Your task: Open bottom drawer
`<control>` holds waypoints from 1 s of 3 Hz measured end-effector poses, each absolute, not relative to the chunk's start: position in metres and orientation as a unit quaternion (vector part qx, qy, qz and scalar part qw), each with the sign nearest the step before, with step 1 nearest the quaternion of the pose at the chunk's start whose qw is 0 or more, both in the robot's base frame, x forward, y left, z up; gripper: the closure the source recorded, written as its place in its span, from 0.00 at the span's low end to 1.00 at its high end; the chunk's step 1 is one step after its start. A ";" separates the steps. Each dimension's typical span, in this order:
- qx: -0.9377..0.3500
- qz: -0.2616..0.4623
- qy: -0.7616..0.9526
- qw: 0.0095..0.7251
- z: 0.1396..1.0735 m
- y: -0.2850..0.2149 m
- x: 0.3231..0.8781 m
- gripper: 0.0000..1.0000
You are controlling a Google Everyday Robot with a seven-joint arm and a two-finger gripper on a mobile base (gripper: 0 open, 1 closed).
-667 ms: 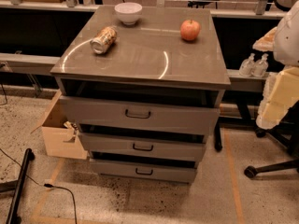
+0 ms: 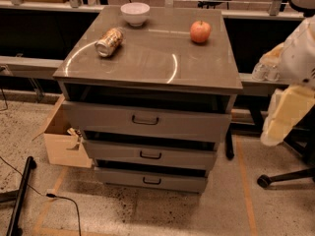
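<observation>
The grey cabinet has three drawers stacked in its front. The bottom drawer has the shallowest front and a small dark bar handle. It sticks out a little, with a dark gap above it. The middle drawer and the tall top drawer also stand slightly out. My gripper, cream-coloured and pointing down, hangs at the right edge of the view. It is to the right of the cabinet at about the top drawer's height, well apart from every handle.
A white bowl, a can on its side and a red apple lie on the cabinet top. An open cardboard box stands at the cabinet's left. A chair base is at the right, and a black bar with a cable lies on the floor at the left.
My gripper has sunk slightly at the right edge. The drawers and the things on top have not moved.
</observation>
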State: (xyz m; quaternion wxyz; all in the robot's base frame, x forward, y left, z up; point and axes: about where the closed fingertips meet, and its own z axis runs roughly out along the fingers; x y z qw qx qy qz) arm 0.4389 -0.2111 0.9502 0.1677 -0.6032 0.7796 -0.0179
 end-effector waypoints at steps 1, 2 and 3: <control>-0.611 0.023 0.769 0.187 0.884 -0.199 0.437 0.00; -0.641 0.040 0.738 0.208 0.800 -0.184 0.427 0.00; -0.670 0.021 0.710 0.215 0.736 -0.171 0.430 0.00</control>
